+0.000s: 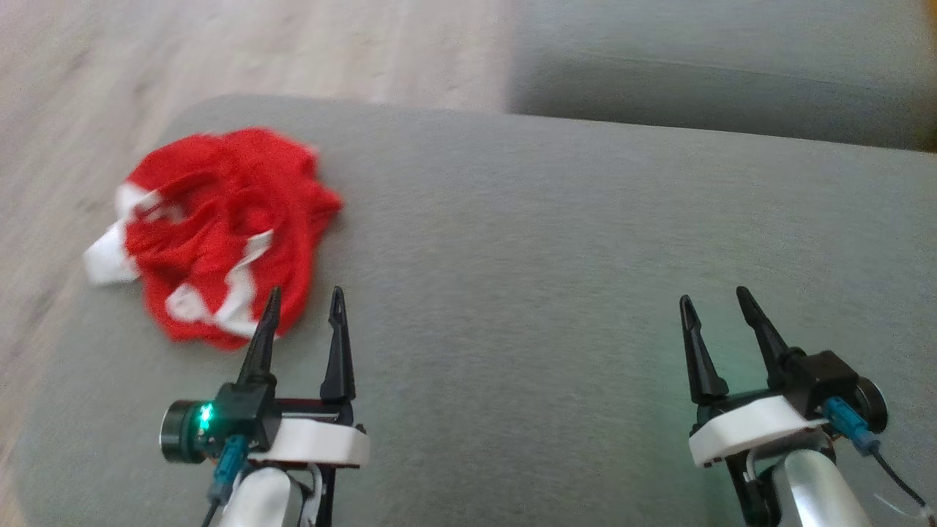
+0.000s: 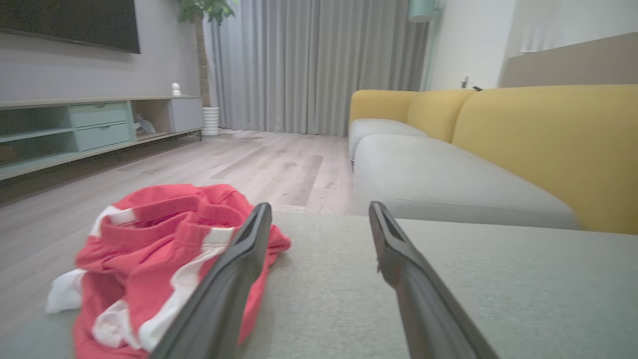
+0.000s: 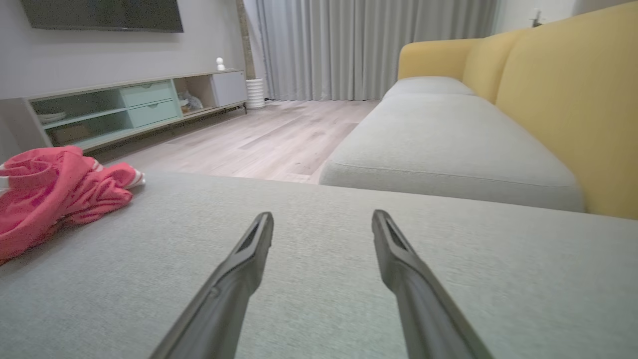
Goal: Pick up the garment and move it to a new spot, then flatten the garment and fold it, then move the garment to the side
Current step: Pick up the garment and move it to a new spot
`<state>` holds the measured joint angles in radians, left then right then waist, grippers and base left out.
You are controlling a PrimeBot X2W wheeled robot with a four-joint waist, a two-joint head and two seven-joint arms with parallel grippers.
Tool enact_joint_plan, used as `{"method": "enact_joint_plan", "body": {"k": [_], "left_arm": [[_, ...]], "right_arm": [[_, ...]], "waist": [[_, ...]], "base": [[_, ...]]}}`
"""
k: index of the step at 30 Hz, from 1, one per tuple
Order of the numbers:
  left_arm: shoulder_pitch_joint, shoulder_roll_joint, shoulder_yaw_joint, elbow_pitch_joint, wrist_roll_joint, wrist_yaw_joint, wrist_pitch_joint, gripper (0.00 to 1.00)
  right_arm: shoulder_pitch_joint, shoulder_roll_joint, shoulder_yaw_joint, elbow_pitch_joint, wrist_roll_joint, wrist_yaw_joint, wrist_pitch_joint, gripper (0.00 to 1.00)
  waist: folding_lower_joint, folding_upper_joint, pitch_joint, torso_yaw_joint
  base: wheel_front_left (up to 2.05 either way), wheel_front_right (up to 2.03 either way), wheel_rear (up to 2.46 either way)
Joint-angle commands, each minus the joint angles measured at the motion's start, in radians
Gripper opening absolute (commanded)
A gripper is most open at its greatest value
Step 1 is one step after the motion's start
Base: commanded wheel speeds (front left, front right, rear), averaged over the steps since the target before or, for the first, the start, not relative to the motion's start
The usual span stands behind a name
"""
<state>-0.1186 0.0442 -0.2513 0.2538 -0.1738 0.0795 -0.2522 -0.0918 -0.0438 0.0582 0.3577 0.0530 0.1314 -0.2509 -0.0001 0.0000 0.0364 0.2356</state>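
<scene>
Item: garment (image 1: pixel 219 234), red with white bands, crumpled in a heap. It lies on the grey cushion (image 1: pixel 549 256) near its far left corner, one white end reaching the cushion's edge beside the wood floor (image 1: pixel 219 44). Neither flattened nor folded. Left gripper (image 1: pixel 306 293): jaws wide, nothing held; just beside the heap's near edge, one finger lined up over the red cloth in the head view, contact not determinable. Right gripper (image 1: pixel 713 295): jaws wide, nothing held; above bare cushion, well apart from the garment. Surroundings: second grey seat (image 2: pixel 448 184) with yellow backrest (image 2: pixel 548 144) beyond the cushion; low cabinet (image 2: pixel 99 124) along the left wall; grey curtain (image 2: pixel 309 65). Step in hand, as judged: the first, the pick-up, not yet begun; whole task ahead. Next move calls for the left gripper to go forward and down into the heap, close on a raised fold rather than a thin edge, then lift and carry toward the cushion's middle, where there is room for spreading.
</scene>
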Motion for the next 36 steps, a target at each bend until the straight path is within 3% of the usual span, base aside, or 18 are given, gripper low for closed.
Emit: {"method": "enact_joint_plan", "body": {"k": [1, 8, 14, 19, 25, 30, 36], "left_arm": [[-0.054, 0.006, 0.037, -0.036, 0.005, 0.006, -0.01, 1.0], [-0.045, 0.006, 0.069, -0.073, -0.004, 0.038, -0.01, 1.0], [-0.082, 0.006, 0.138, -0.151, 0.028, 0.05, -0.01, 1.0], [-0.249, 0.017, 0.182, -0.128, 0.065, -0.011, -0.01, 1.0], [-0.506, 0.08, 0.225, 0.129, 0.064, -0.066, -0.006, 1.0], [-0.701, 0.119, 0.252, 0.41, 0.021, -0.097, 0.11, 1.0], [-0.812, 0.165, 0.27, 0.657, -0.019, -0.139, 0.174, 1.0]], "right_arm": [[-0.042, -0.006, 0.022, -0.035, -0.013, -0.001, -0.011, 1.0], [-0.068, -0.006, 0.004, -0.04, -0.047, -0.001, -0.011, 1.0], [-0.123, -0.006, 0.004, -0.046, -0.104, -0.001, -0.011, 1.0], [-0.15, -0.037, -0.027, -0.074, -0.165, -0.001, -0.011, 1.0], [-0.193, -0.103, -0.033, -0.109, -0.194, -0.001, -0.011, 1.0], [-0.226, -0.136, -0.032, -0.125, -0.201, -0.001, -0.011, 1.0], [-0.263, -0.141, -0.028, -0.136, -0.203, -0.001, -0.011, 1.0]], "waist": [[0.0001, 0.0, 0.036, 0.129], [0.0001, 0.0, 0.084, 0.303], [0.0001, 0.0, 0.17, 0.325], [0.0001, 0.0, 0.269, 0.328], [0.0001, 0.0, 0.386, 0.278], [0.0001, 0.0, 0.452, 0.234], [0.0001, 0.0, 0.51, 0.177]], "base": [[0.0, 0.0, 0.0], [0.0, 0.0, 0.0], [0.0, 0.0, 0.0], [0.0, 0.0, 0.0], [0.0, 0.0, 0.0], [0.0, 0.0, 0.0], [0.0, 0.0, 0.0]]}}
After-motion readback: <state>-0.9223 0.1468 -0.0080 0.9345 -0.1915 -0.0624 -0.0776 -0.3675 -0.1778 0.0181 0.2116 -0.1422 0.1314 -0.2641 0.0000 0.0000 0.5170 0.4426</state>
